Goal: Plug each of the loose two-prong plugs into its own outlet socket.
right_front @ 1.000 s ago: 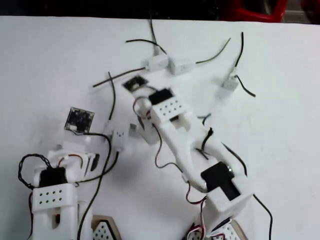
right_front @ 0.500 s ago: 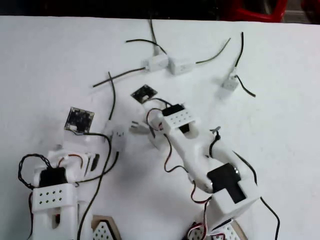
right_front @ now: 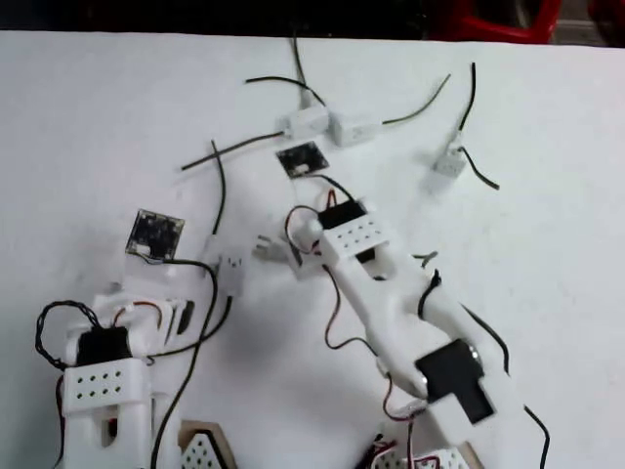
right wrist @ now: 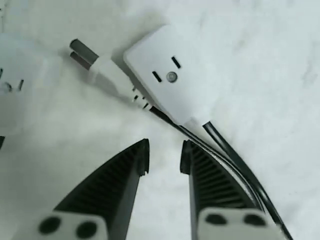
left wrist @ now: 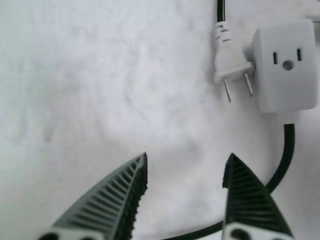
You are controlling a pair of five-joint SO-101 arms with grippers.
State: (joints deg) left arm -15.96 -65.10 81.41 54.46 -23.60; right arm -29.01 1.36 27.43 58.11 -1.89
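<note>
Lying flat on the matte white table (left wrist: 90,75), a moulded white plug (left wrist: 231,60) rests just beside a round-cornered white cube socket (left wrist: 286,65) in the left wrist view. Its 2 bare metal prongs (left wrist: 247,85) run along the cube's side, outside the slots. The cube's upturned face carries 2 narrow slots and 1 round hole. A thick, smooth black cable (left wrist: 286,150) curves out from under the cube.

The left end effector (left wrist: 185,167) is spread wide and holds nothing. Its 2 dark wedge-shaped fingers (left wrist: 120,200) taper to points and have ribbed inner faces. They sit over bare table, near the plug and cube but apart from both.

The right end effector (right wrist: 165,152) has the same ribbed wedges, parted by a narrow gap with nothing between them. Just ahead lies a flat rectangular socket block (right wrist: 170,70), white and glossy, its 2 slots and round hole facing up. A second plug (right wrist: 107,70), with a long dark flat cord, lies against the block's side with its prongs at the edge, not inserted. One black cable leaves the block and, with the plug's cord, passes close beside 1 finger.

From above, 2 more white blocks (right_front: 327,125) sit end to end near the far side of the table, thin dark cords trailing from them.
</note>
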